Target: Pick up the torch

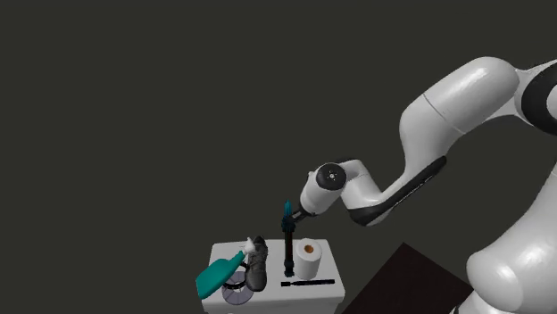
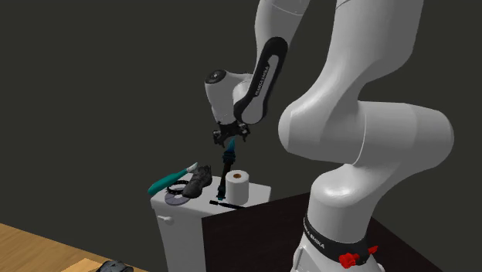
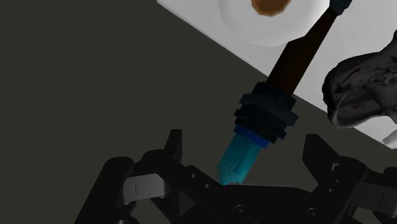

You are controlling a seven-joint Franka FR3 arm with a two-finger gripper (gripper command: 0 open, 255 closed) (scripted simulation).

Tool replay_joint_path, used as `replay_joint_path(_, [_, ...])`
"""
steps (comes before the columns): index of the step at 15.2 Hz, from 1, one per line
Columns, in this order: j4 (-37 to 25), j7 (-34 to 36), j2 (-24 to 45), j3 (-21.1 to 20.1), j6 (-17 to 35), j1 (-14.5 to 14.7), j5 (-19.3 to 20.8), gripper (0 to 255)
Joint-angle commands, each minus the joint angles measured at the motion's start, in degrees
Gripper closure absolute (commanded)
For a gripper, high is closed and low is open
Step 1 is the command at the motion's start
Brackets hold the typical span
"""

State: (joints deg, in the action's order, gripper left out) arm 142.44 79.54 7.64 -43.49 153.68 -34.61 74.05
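Two fingers [image 3: 173, 149] of my gripper [image 3: 243, 145] stand apart around the cyan end of the upright torch [image 3: 299, 60], untouching, so closing off-centre could topple it against the toilet roll [image 3: 254, 28].

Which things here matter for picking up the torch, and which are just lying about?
Job in hand:
torch, with a blue-green end
gripper, fingers apart on either side of that end

Lying about, on the white cabinet:
white roll
dark shoe
teal object
grey disc
thin black stick
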Motion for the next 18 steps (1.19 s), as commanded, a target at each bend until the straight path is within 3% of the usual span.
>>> replay_joint_path(1, [-4.2, 9.0, 7.2, 1.5, -4.0, 2.4, 10.6, 0])
replay_joint_path(5, [-11.9, 17.4, 18.4, 5.1, -10.2, 7.4, 21.4, 0])
replay_joint_path(12, [-13.9, 22.2, 24.2, 7.4, -12.0, 9.4, 27.6, 0])
replay_joint_path(15, [-14.1, 22.6, 24.7, 7.5, -12.2, 9.6, 28.1, 0])
replay_joint_path(16, [-14.1, 22.6, 24.7, 7.5, -12.2, 9.6, 28.1, 255])
replay_joint_path(18, [-14.1, 22.6, 24.7, 7.5, -12.2, 9.6, 28.1, 255])
